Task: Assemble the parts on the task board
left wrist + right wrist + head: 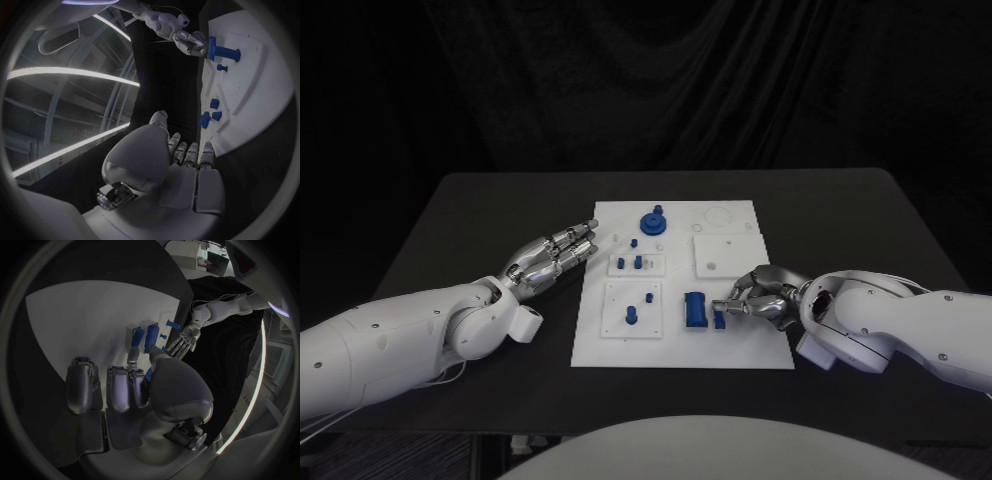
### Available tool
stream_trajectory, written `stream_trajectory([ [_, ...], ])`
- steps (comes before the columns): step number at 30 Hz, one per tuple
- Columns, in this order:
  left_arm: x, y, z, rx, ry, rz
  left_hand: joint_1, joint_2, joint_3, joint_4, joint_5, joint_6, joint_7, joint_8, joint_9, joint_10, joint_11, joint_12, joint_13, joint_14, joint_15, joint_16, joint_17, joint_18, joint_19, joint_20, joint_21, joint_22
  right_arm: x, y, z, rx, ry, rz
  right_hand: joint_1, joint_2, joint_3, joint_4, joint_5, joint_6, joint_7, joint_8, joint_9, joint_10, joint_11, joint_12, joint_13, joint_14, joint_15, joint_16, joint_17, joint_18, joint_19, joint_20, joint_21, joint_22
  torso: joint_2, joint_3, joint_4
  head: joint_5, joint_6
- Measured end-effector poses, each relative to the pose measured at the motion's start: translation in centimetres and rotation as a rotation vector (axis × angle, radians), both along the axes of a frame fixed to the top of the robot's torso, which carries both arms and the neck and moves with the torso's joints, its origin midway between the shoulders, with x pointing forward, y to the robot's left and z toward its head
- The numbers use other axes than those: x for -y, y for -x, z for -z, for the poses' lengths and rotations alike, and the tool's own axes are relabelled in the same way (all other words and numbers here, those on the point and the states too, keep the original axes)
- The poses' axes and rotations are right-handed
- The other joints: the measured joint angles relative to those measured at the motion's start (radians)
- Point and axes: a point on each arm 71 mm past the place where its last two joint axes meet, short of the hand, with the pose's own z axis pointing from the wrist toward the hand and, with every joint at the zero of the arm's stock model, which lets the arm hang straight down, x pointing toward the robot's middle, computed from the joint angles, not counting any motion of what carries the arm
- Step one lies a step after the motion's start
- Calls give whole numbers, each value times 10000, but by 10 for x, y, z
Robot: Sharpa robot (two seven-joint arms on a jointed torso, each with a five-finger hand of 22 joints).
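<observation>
The task board (678, 345) lies in the middle of the black bench (473, 210), with blue parts spread across it: a round knobbed part (653, 220) near the far edge, small pegs (630, 262) in a mid-board panel, another peg (633, 313) in the near-left panel, and a tall rectangular block (695, 309) toward the near right. The right hand (759, 298) is above the board's near right; its fingers (728, 306) are curled in over a small blue part (720, 319) just beside the block. They are not clamped on it. The left hand (555, 256) hovers over the bench at the board's left edge, fingers extended and slightly apart, holding nothing. Judgement: the step in hand is the pick-up or seating of that small part by the right hand; assembly looks early to mid-way. The next move calls for a secure pinch, a straight lift clear of the block, then alignment over the matching socket. The left hand could steady the board.
</observation>
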Motion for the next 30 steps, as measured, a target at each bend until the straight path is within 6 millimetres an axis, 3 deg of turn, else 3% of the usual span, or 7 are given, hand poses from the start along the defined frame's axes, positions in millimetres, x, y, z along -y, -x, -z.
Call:
stream_trajectory([
  [3, -2, 0, 0, -5, -15, -25, 0, 0, 0, 0, 0, 0, 0, 0, 0, 0, 0, 0, 0, 0, 0, 0, 1, 0, 0, 0, 0, 0, 3, 6, -1, 327, 167, -286, 161, -41, -39, -89, 0, -84, -84, 518, 426, -13, -73, 0, 0, 0, -71, 0, 0, 0, -9, -50, 21, 0, 0, 3, 0, 12, 0],
  [8, -2, 1, 0, -7, -17, -29, 0, 0, 0, 0, 0, 0, 0, 0, 0, 0, 0, 0, 0, 0, 0, 0, 1, 0, 0, 0, 0, 1, 7, 14, -1, 626, 396, -629, 232, -32, -115, -123, -322, -153, -153, 926, 790, -15, -145, 0, -1, -35, -106, 0, 0, -2, -17, -112, 60, 0, -1, 6, -1, -22, 0],
  [16, -2, 1, 0, -7, -15, -30, 0, 0, -1, 0, 0, 0, 0, 0, 0, 0, 0, 0, 1, 0, 0, 0, 3, 0, -1, 0, 0, 1, 10, 18, 2, 811, 655, -871, 232, -32, -275, 37, -658, -152, -154, 1097, 974, -15, -145, 0, -1, 0, -141, 0, 0, -2, -9, -121, 60, 0, 2, 8, -12, -19, 0],
  [30, -3, 1, 0, -12, -19, -40, 0, 0, -1, 1, 0, 0, 0, 0, 9, 0, 0, 0, 0, -37, 35, 0, -6, 0, 0, -1, 0, 2, 8, 17, 5, 844, 865, -1131, 175, 24, -347, 110, -737, -114, -191, 1174, 1031, 20, -180, 0, 6, 0, -141, 0, 0, -2, -9, -120, 60, 0, -4, -2, -6, 2, 0],
])
